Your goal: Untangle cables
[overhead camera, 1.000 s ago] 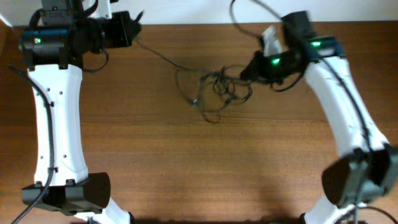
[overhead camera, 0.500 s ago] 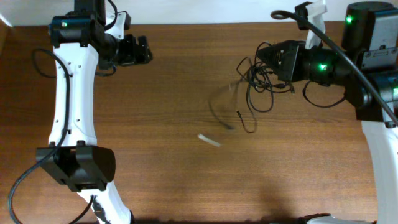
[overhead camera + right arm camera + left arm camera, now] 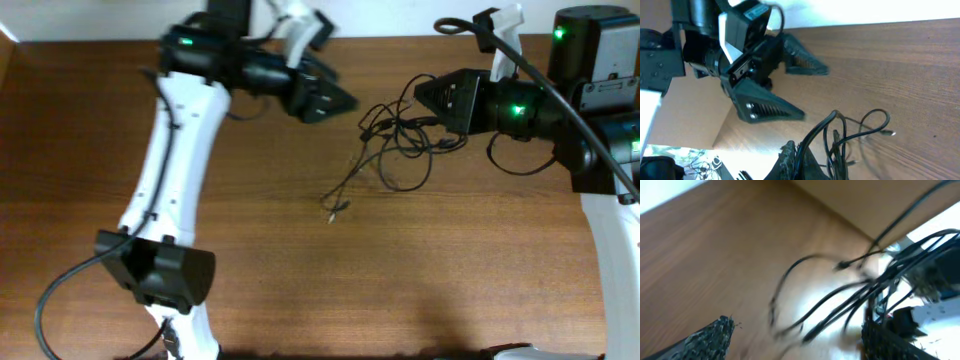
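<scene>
Spread wide, the left end effector (image 3: 343, 100) has swung in beside the cables (image 3: 398, 128) that the right end effector (image 3: 420, 102) pinches, so a separating pull looks next

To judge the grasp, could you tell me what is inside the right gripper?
Several strands of the cables run into the right gripper, bunched against its finger. The pinch point itself is hidden: cut off in the wrist view, covered by the gripper body from overhead.
</scene>
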Tool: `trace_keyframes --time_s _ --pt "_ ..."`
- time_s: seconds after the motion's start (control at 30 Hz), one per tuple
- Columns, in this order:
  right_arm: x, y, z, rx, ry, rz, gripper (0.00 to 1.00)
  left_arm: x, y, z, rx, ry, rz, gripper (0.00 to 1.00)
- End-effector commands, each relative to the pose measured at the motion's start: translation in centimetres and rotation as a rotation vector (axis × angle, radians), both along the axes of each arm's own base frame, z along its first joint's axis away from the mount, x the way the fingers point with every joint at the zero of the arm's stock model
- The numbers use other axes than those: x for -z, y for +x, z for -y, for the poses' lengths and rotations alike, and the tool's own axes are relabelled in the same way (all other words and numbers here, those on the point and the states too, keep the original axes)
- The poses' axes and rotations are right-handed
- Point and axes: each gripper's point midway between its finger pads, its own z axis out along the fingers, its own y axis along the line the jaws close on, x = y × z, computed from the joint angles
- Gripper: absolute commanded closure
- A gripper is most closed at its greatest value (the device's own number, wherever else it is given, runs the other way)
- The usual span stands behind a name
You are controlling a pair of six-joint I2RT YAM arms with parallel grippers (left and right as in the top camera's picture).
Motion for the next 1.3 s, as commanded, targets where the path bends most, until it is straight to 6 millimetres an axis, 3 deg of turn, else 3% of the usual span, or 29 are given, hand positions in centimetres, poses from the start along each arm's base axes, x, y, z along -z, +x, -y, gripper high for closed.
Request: trace_keyframes --time_s 0.0,0.2,0.33,0.53,0.57,0.6,0.67,0.7,0.73,0.8,0.87,1.03,1.27 --pt "-0.5 0.0 0.0 -0.009 0.0 0.021 0.96 -2.2 -0.6 3.5 0.021 -0.079 -0.014 0.15" --pt "-0.5 0.0 0.0 -0.009 0.0 0.021 0.96 -4.1 -0.8 6.5 0.022 -0.142 -0.032 0.17" --pt "-0.5 0.0 0.0 -0.009 0.0 0.021 0.96 -2.9 -1.7 8.5 0.064 -0.132 -0.057 0.24" --pt "-0.5 -0.1 0.0 -0.009 -0.001 0.018 0.96 -0.4 -0.5 9.9 0.047 -0.127 -0.146 0.3" --pt "-0.5 -0.1 0.0 -0.009 0.0 0.017 0.96 -0.4 -0.3 10.0 0.045 -0.129 -0.136 0.38" --pt "-0.4 -0.1 0.0 -0.009 -0.001 0.013 0.96 -0.2 0.5 9.9 0.009 -0.109 -0.113 0.63" --pt "-0.2 -0.3 0.0 -0.009 -0.003 0.001 0.96 1.1 2.9 9.1 -0.143 -0.036 -0.102 0.87" --pt "0.2 -0.3 0.3 0.007 -0.018 -0.016 0.96 2.4 5.5 7.7 -0.33 0.04 -0.109 0.97" --pt "1.1 -0.2 1.0 0.049 -0.053 -0.046 0.96 2.5 6.7 6.8 -0.424 0.067 -0.096 1.0" --pt "2.4 -0.1 2.3 0.126 -0.11 -0.096 0.96 1.6 7.4 6.2 -0.466 0.067 -0.054 1.0" --pt "4.3 0.1 4.5 0.244 -0.209 -0.154 0.96 -0.7 8.2 5.0 -0.521 0.053 0.007 1.0" --pt "6.9 0.6 9.1 0.476 -0.391 -0.234 0.96 -6.0 8.7 0.6 -0.681 0.04 0.129 1.0" --pt "9.3 2.3 13.7 0.711 -0.573 -0.288 0.96 -8.0 6.9 -3.1 -0.748 0.072 0.133 1.0"
